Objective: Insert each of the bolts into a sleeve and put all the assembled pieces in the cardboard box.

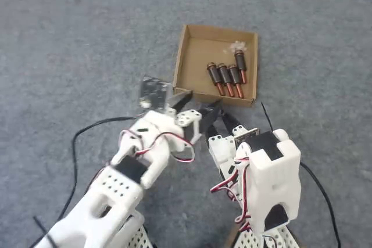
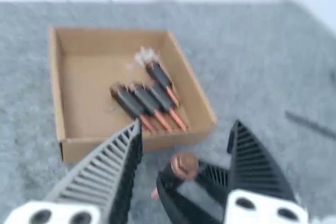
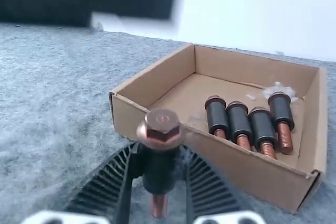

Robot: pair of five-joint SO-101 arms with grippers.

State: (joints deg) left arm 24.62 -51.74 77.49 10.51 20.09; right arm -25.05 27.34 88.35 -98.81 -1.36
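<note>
The right claw [image 3: 157,153] grips an assembled piece [image 3: 159,167] just beside the cardboard box [image 3: 152,77]; the left claw [image 2: 186,129] stands wide. Lift it over the wall, then release low.

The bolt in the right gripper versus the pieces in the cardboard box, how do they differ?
The held piece stands upright, head up; the four boxed pieces lie flat. The held piece is clamped in the right gripper outside the cardboard box; the boxed pieces rest on its floor. All are copper bolts in black sleeves.
</note>
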